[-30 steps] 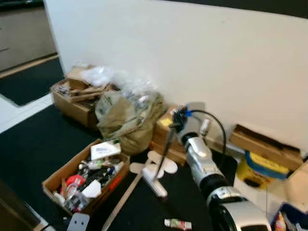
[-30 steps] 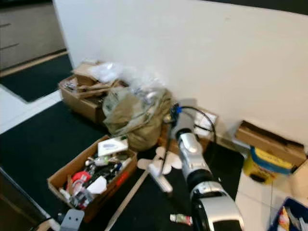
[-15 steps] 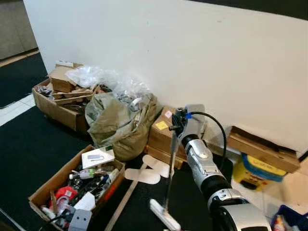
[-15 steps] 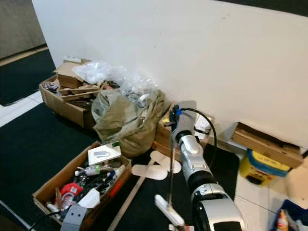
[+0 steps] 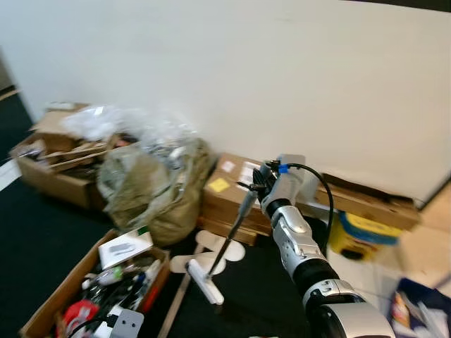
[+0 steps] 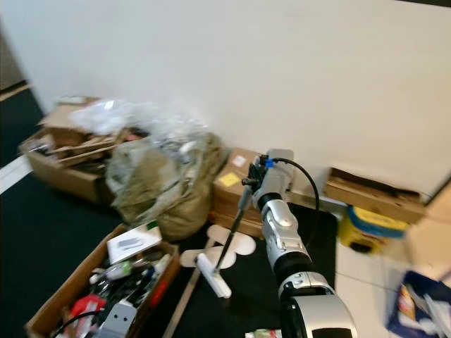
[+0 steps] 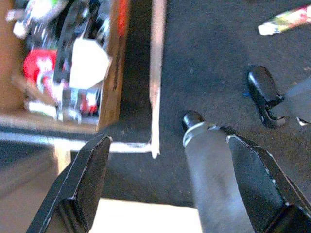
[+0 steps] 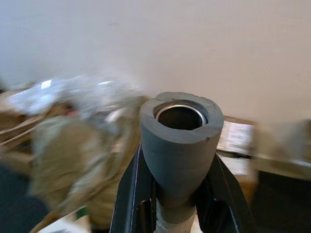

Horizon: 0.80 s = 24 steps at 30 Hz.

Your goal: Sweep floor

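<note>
Right gripper (image 5: 255,184) clenched around the grey handle of a broom (image 5: 227,246), both black fingers (image 8: 133,194) pressed against the handle's hollow top end. Broom slanted down toward the robot's left, its white head (image 5: 204,282) resting on the dark carpet (image 5: 42,239), close to the pale flat scraps (image 5: 211,253) in front of a closed cardboard box (image 5: 229,193). Open box of clutter (image 5: 106,278) nearby, a stuffed olive bag (image 5: 151,186) behind it. Left gripper (image 7: 165,184) hanging low over the carpet, fingers spread wide and grasping nothing.
</note>
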### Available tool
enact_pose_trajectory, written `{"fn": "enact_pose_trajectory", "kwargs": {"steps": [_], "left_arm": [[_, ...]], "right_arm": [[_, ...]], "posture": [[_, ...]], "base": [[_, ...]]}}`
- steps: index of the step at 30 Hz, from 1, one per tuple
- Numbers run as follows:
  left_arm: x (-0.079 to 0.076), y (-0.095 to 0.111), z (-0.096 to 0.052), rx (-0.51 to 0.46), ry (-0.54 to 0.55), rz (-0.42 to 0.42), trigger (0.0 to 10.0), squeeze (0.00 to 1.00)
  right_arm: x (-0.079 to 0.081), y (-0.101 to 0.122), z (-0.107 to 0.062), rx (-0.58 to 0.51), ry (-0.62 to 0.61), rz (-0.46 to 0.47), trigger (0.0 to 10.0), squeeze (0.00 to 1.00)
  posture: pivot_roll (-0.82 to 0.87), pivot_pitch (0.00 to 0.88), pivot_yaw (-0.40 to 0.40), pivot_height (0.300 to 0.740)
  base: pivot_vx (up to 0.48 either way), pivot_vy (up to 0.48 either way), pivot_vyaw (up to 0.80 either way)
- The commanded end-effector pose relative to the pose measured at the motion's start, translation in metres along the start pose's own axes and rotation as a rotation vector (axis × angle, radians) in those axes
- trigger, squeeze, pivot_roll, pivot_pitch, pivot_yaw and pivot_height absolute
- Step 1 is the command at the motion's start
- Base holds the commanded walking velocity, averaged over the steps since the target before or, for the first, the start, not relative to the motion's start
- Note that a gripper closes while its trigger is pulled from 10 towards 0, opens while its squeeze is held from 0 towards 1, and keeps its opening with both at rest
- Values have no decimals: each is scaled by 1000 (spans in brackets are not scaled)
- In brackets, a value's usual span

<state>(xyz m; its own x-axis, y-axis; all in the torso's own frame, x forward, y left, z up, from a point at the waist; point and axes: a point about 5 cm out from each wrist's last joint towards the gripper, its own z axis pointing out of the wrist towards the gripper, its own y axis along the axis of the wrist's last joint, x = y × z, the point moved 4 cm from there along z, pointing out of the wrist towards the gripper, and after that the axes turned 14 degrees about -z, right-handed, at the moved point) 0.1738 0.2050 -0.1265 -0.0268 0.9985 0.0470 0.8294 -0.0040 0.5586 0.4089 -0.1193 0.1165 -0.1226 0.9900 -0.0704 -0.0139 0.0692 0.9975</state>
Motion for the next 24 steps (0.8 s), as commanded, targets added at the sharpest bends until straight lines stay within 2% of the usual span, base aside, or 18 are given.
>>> {"fn": "enact_pose_trajectory", "kwargs": {"steps": [1, 12, 17, 24], "left_arm": [[-4, -6, -1, 24, -15, 18, 10000, 0], [-8, -11, -1, 35, -31, 44, 10000, 0], [-7, -14, -2, 43, -26, 46, 10000, 0], [-10, -18, -3, 52, -34, 49, 10000, 0]], "right_arm": [[-2, 3, 0, -12, -12, 19, 10000, 0], [4, -11, -3, 48, -37, 138, 10000, 0], [10, -18, -6, 70, -29, 241, 10000, 0], [15, -22, -7, 95, -32, 314, 10000, 0]], "posture": [[-9, 0, -43, 740], [-8, 0, -48, 740], [-6, 0, -50, 740], [-8, 0, -50, 740]], "base": [[0, 0, -800], [0, 0, -800], [0, 0, -800], [0, 0, -800]]}}
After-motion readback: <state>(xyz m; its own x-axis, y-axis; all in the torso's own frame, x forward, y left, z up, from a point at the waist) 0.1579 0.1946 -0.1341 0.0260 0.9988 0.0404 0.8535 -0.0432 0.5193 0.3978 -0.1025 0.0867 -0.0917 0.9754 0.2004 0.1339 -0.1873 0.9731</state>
